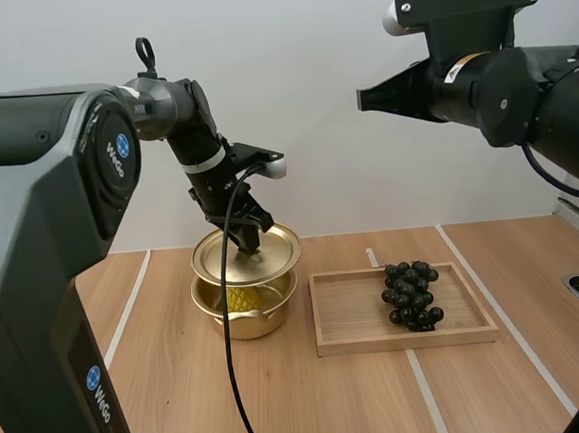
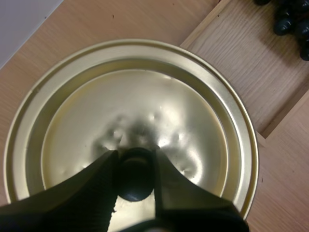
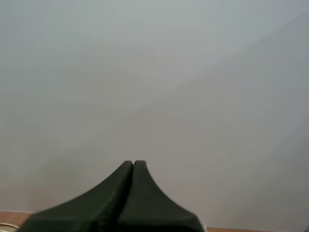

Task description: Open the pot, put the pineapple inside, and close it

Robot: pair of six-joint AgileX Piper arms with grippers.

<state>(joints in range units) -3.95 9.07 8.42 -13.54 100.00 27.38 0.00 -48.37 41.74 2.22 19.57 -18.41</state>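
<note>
The left pincer (image 2: 136,157) pinches the black knob (image 2: 136,176) of the gold lid (image 1: 272,248), held tilted over the open pot (image 1: 247,318) on the bench (image 1: 182,385). The pineapple (image 1: 241,298) lies inside the pot. Grapes (image 1: 410,295) rest on the tray (image 1: 348,322). The right pincer (image 3: 133,164), pressed together, faces the wall.

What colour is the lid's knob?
The knob is black; clearest in the left wrist view.
</note>
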